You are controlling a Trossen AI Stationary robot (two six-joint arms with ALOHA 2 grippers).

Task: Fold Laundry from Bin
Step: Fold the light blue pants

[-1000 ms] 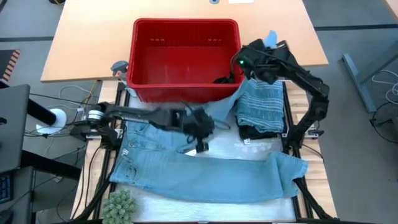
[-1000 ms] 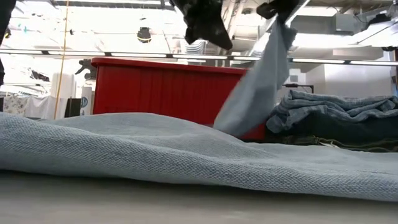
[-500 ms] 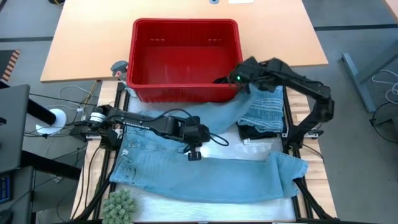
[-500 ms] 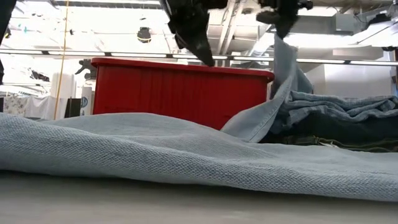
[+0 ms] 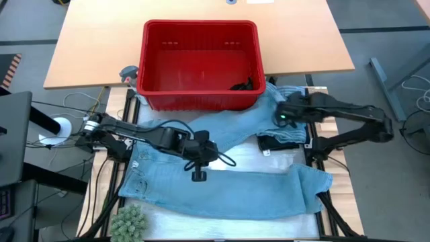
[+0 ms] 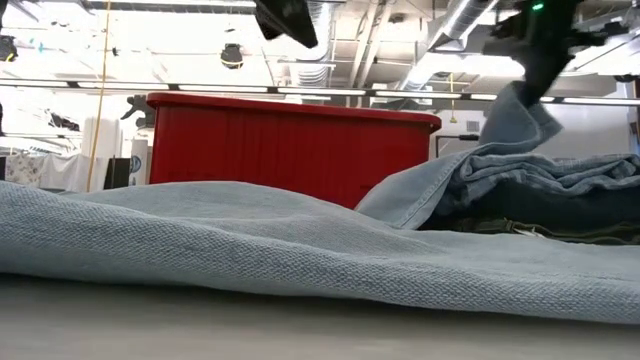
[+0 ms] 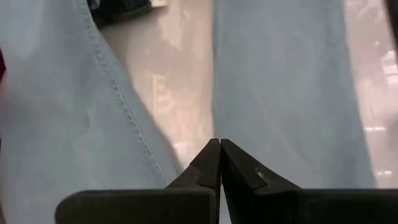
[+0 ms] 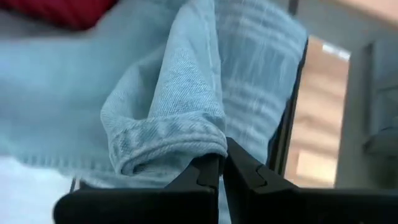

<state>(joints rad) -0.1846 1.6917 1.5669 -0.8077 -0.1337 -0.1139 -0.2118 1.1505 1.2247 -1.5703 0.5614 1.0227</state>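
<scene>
Right arm reaches in from 3 o'clock; right gripper (image 5: pixel 281 118) pinches the hem of the light blue jeans (image 5: pixel 222 176), over the folded pile at 4 o'clock of the red bin (image 5: pixel 199 27). Left gripper (image 5: pixel 199 175) hangs closed, empty, above the jeans, table centre.

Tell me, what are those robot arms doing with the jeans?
They are folding laundry. Light blue jeans lie spread on the table in front of the red bin. The right tool pinches the hem of one jeans leg over the stack of folded clothes beside the bin. The left tool hovers shut and empty above the jeans. A dark garment waits in the bin.
</scene>
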